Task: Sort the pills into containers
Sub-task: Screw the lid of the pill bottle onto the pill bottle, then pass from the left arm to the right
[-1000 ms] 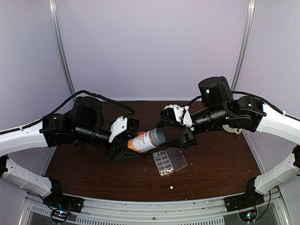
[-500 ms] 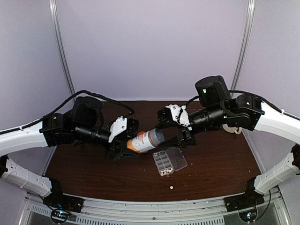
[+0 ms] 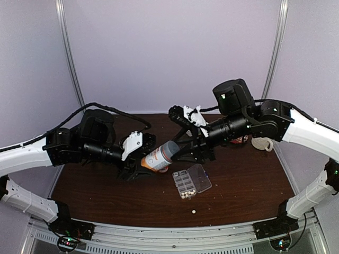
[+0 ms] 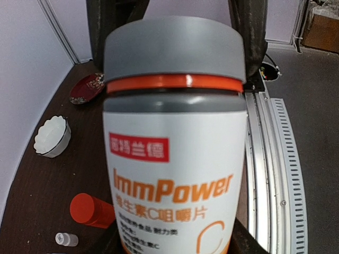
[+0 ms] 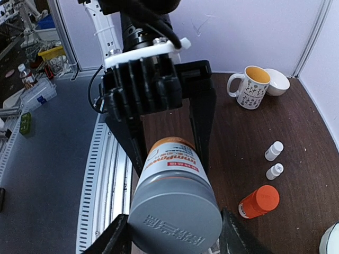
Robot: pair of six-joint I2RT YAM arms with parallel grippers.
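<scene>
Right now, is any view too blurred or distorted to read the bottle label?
Left wrist: bottle fills frame, label sharp, wide-angle bulge. Right wrist: grey cap sharp, label foreshortened. Top external: soft, bottle small, label unreadable against the dark table.

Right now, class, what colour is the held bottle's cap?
Grey cap, orange ring beneath; best in the left wrist view.

Bottle (image 3: 158,157): cap (image 5: 175,216) matt grey plastic, label (image 4: 175,180) glossy; table (image 3: 238,185) smooth dark wood; organizer box (image 3: 183,180) clear plastic.
</scene>
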